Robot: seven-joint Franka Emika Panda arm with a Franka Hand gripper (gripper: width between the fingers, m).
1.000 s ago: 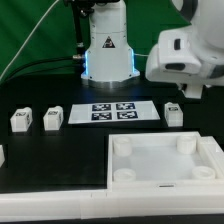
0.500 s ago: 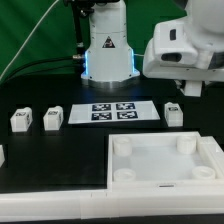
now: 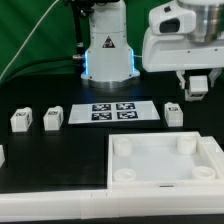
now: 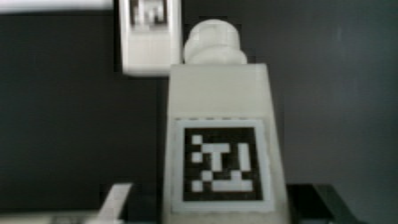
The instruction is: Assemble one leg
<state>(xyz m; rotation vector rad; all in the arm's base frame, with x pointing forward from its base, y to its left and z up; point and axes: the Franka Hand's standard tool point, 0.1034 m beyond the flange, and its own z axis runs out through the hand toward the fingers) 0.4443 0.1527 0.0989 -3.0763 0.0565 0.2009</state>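
My gripper [image 3: 198, 90] hangs high at the exterior view's right, above the table. It is shut on a leg [image 4: 221, 120], a white block with a black-and-white tag on its face and a round peg at its far end. In the wrist view the leg fills the middle, between the fingers of the gripper [image 4: 222, 205]. In the exterior view the held leg [image 3: 198, 84] shows just below the hand. Another leg [image 3: 173, 113] stands on the black table under the gripper, and it shows in the wrist view [image 4: 148, 35] as well.
Two more legs [image 3: 20, 120] [image 3: 52, 119] stand at the exterior view's left. The marker board [image 3: 113, 112] lies in the middle in front of the arm's base [image 3: 108, 55]. The large white tray [image 3: 165, 182] with round corner sockets lies at the front right.
The hand has moved up and towards the exterior view's right. The leg held in it now shows below the hand, lifted off the table.
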